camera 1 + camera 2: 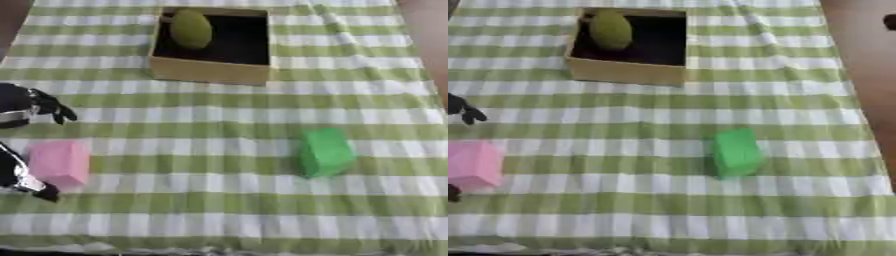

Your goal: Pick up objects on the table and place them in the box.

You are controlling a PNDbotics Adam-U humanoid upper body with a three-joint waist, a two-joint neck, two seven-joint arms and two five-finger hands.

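Left eye view, left robot hand (26, 107) edge-cropped, pink block (59, 162)

Olive object (611, 30) in box (627, 72); green block (737, 152), pink block (472, 164) on cloth (667, 200).

No legible text, label, brand, number or sign appears on any surface in either view.

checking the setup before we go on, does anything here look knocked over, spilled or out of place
Nothing stands out. The box sits upright on the checked cloth, slightly askew to its stripes, with a green oval thing inside. The pink block and green block rest on the cloth, intact. The left hand is beside the pink block.
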